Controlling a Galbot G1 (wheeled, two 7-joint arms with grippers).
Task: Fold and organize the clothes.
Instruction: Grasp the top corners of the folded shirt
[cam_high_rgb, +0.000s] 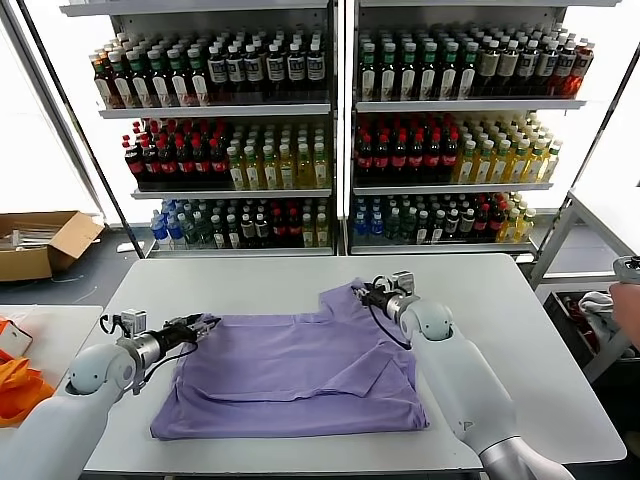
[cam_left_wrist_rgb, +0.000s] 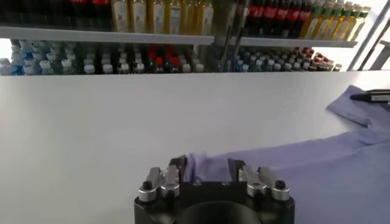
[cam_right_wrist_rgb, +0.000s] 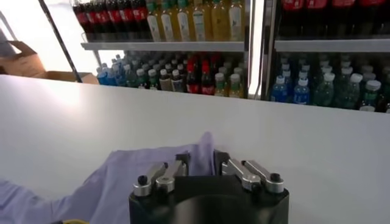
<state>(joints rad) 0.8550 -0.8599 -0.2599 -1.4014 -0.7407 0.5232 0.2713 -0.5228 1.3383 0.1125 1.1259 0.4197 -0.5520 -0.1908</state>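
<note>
The lavender T-shirt (cam_high_rgb: 290, 375) lies spread on the white table (cam_high_rgb: 520, 330), partly folded, with a fold ridge near its right side. My left gripper (cam_high_rgb: 207, 323) is low at the shirt's left edge. In the left wrist view (cam_left_wrist_rgb: 207, 169) its fingers stand apart with the shirt's edge (cam_left_wrist_rgb: 304, 164) lying flat between them. My right gripper (cam_high_rgb: 365, 294) is at the shirt's far right corner. In the right wrist view (cam_right_wrist_rgb: 201, 159) it is closing on a raised peak of the fabric (cam_right_wrist_rgb: 122, 176).
Shelves of bottles (cam_high_rgb: 330, 140) stand behind the table. A cardboard box (cam_high_rgb: 40, 245) sits on the floor at the far left. Orange fabric (cam_high_rgb: 15, 390) lies on a side table at the left. A grey-white cloth (cam_high_rgb: 600, 300) lies beyond the table's right edge.
</note>
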